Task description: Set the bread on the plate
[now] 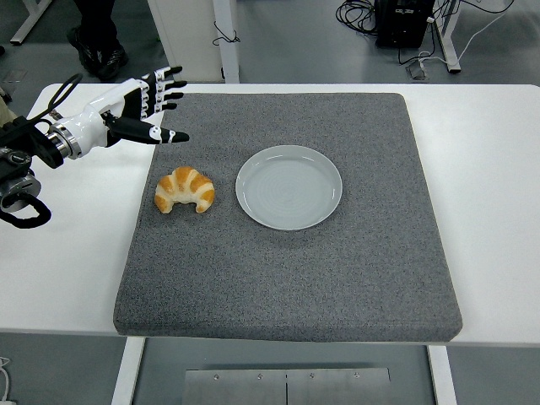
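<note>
Your left hand (135, 108) is hovering with fingers spread, holding nothing, at eleven o'clock from the bread (184, 190); plate (288, 186) is sitting at the bread's three o'clock.

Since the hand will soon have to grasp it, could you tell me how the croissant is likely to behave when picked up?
The croissant looks puffy and flaky, so probably light and easily crushed by a firm squeeze. Its curved shape lies flat on the grey mat, so rolling seems unlikely. The left hand, open and apart from it, should likely close gently.

Lab: white table (489, 211), grey mat (337, 278), floor cables (363, 13).
</note>
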Tool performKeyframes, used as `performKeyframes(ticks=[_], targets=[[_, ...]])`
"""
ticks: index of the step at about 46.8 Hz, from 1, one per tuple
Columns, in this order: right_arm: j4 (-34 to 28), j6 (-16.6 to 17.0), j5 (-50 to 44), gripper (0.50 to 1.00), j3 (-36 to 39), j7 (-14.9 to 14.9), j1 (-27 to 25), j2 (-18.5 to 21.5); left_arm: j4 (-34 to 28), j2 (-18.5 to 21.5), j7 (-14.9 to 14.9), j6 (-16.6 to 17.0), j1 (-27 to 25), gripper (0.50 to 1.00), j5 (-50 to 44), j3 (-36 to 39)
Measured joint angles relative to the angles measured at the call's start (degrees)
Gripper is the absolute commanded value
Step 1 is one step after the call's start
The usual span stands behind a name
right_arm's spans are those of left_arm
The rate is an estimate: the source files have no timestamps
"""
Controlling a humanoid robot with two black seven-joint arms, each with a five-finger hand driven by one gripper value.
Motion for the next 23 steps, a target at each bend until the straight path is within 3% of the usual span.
performKeyframes(ticks=[14,23], targets=[[0.0,0.0,0.0,1.0,0.03,-0.04,0.0,0.0,-6.81,4.6,0.58,1.96,-0.71,0.963,9.89,0.72],[0.0,0.0,0.0,1.0,0.02,-0.04,0.0,0.0,-8.83,5.3,0.75,6.58,0.02,0.981,22.28,1.32]])
